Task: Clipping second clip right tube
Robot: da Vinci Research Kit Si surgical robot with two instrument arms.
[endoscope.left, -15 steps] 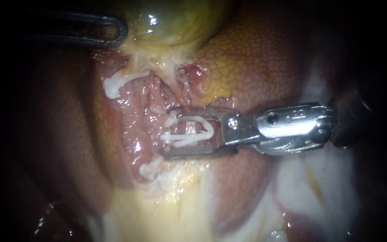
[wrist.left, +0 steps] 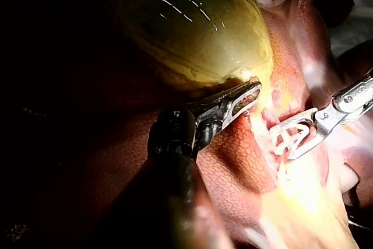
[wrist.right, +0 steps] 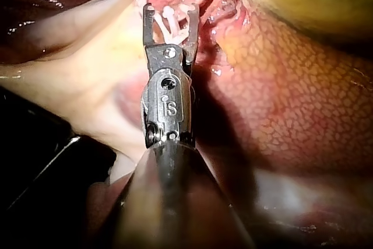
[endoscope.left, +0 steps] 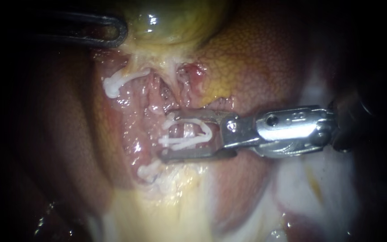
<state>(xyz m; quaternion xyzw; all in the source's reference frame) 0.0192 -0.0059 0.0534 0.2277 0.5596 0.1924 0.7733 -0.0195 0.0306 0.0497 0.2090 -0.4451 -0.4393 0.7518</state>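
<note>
The gallbladder (endoscope.left: 175, 22) is sitting up top, yellow-green and catching a shiny glare. The liver (endoscope.left: 265, 58) is lying just beside it, reddish with a fine mottled pattern, and pale whitish tissue (endoscope.left: 175, 210) is spreading out below.

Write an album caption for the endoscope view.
Right instrument holds a white clip in its jaws across a tube; left instrument rests against the gallbladder.

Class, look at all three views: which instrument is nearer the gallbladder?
Left. The left instrument lies against the gallbladder at its edge. The right instrument sits lower, apart from it, holding a clip.
</note>
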